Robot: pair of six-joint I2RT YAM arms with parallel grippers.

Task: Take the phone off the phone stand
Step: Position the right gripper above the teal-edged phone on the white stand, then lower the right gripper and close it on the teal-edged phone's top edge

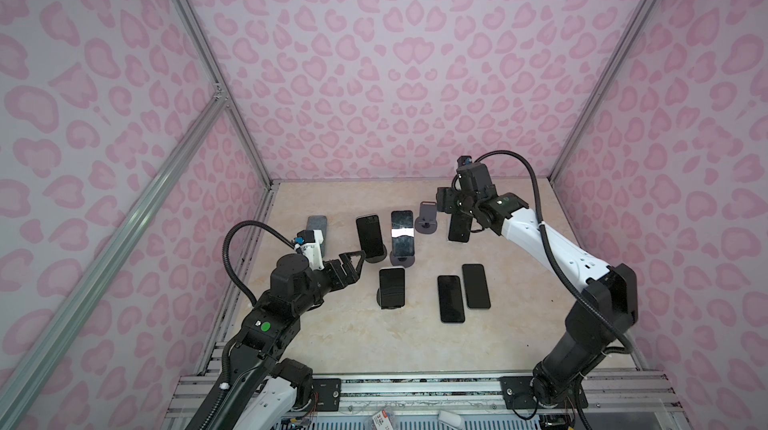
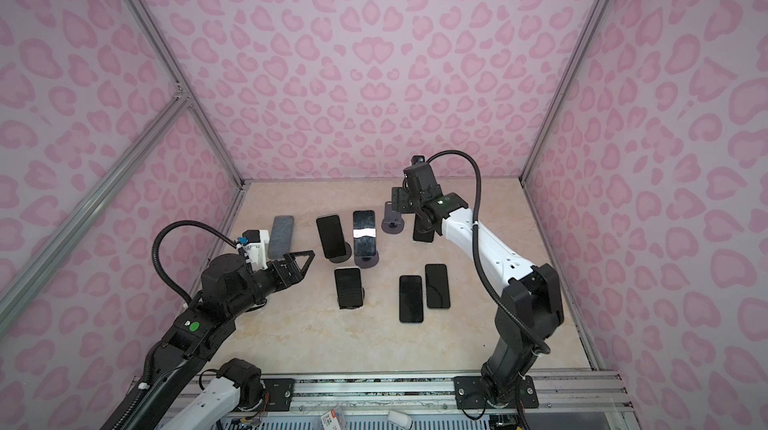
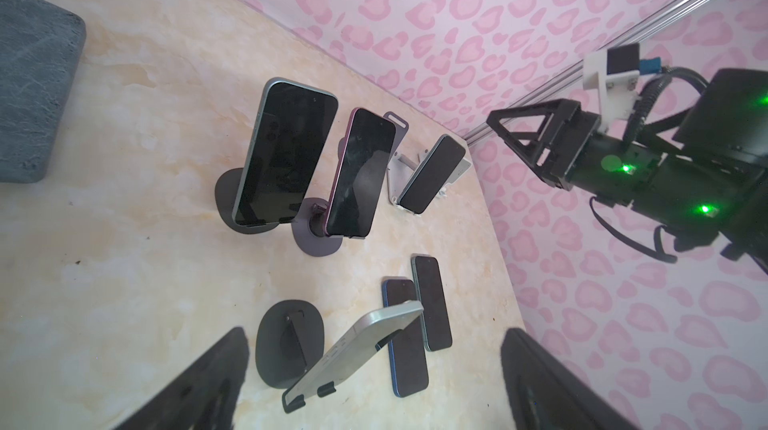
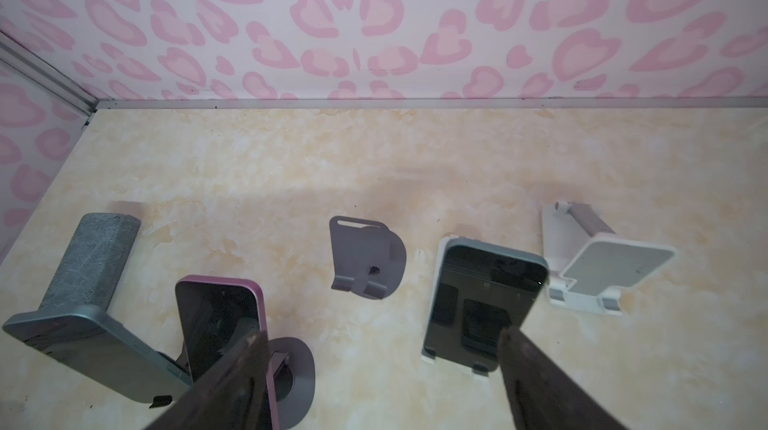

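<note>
Several phones lean on stands. A dark phone (image 1: 459, 229) (image 4: 482, 299) rests on a white stand (image 4: 429, 355) just below my right gripper (image 1: 448, 202) (image 4: 386, 382). That gripper is open and holds nothing. One finger (image 4: 548, 382) overlaps the phone's lower edge in the right wrist view. My left gripper (image 1: 355, 265) (image 3: 374, 384) is open and empty. It hangs left of the silver phone (image 3: 357, 349) (image 1: 392, 287) on a dark oval stand (image 3: 282, 340). Behind stand a blue-grey phone (image 1: 370, 236) and a purple phone (image 1: 402, 236), each on its own stand.
Two phones (image 1: 451, 298) (image 1: 476, 286) lie flat on the beige table (image 1: 332, 345). An empty grey stand (image 1: 427, 222) and an empty white stand (image 4: 602, 270) sit at the back. A grey pad (image 1: 318, 227) lies at the far left. Pink patterned walls close in three sides.
</note>
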